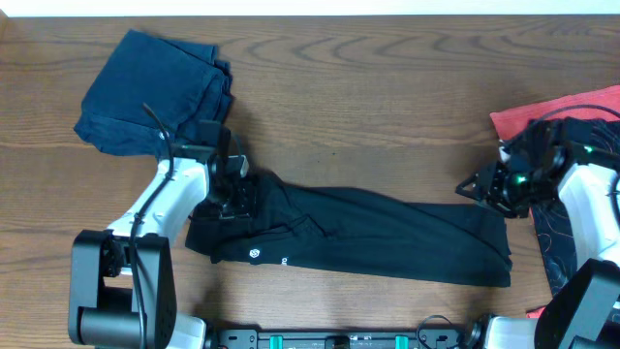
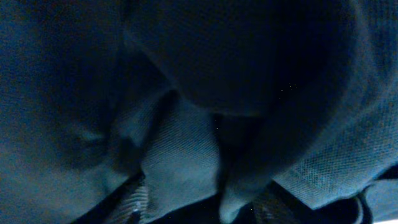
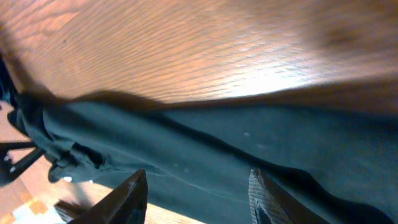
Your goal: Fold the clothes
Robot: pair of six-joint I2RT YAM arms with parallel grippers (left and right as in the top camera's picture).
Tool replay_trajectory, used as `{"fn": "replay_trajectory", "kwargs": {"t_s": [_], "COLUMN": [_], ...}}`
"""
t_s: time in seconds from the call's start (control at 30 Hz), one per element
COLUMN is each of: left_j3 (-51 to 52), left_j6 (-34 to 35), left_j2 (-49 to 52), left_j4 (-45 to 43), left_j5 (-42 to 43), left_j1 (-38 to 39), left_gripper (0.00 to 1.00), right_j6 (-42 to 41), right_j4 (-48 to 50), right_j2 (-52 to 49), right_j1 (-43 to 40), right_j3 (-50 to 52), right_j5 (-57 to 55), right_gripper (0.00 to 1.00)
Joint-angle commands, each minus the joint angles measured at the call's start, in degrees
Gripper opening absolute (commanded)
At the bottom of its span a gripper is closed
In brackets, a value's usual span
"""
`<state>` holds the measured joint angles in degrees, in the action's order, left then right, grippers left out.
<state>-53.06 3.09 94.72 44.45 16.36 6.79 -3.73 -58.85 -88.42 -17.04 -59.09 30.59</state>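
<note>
Left jaws, spread, sink into the black garment (image 1: 387,233) at its logo end; right jaws hang open above its opposite end.

This is looking like a robotics lab bench: a left arm (image 1: 165,199) and right arm (image 1: 586,199) (white, on black bases) are standing at a wood-grain table (image 1: 387,97), clothes (image 1: 155,92) lying heaped at its corners.

Table (image 1: 387,107): dark brown wood, strong wavy grain, fills almost whole overhead view. Thin pale strip (image 1: 310,6) beyond far edge, cannot tell if wall or floor. Right wrist view: warm bright glare on wood, fine grain lines.
</note>
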Motion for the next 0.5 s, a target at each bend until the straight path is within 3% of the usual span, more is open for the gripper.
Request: {"fn": "replay_trajectory", "kwargs": {"t_s": [0.0,0.17,0.47], "left_j3": [1.9,1.9,-3.2], "left_j6": [0.2,-0.4,-1.1], "left_j2": [-0.5,-0.5,-1.4], "left_j4": [-1.5,-1.2,6.8], "left_j5": [4.5,4.6,-0.8], "left_j1": [-0.2,-0.3,-3.5], "left_gripper": [0.44,0.06,0.06], "right_j6": [1.7,0.8,-11.8], "right_j4": [0.1,0.1,-1.2], "right_j2": [0.9,0.9,0.9], "right_j1": [1.7,1.7,1.7], "right_j3": [0.0,0.0,0.0], "right_j5": [2.2,0.6,-16.2], "right_gripper": [0.5,0.5,0.53]}}
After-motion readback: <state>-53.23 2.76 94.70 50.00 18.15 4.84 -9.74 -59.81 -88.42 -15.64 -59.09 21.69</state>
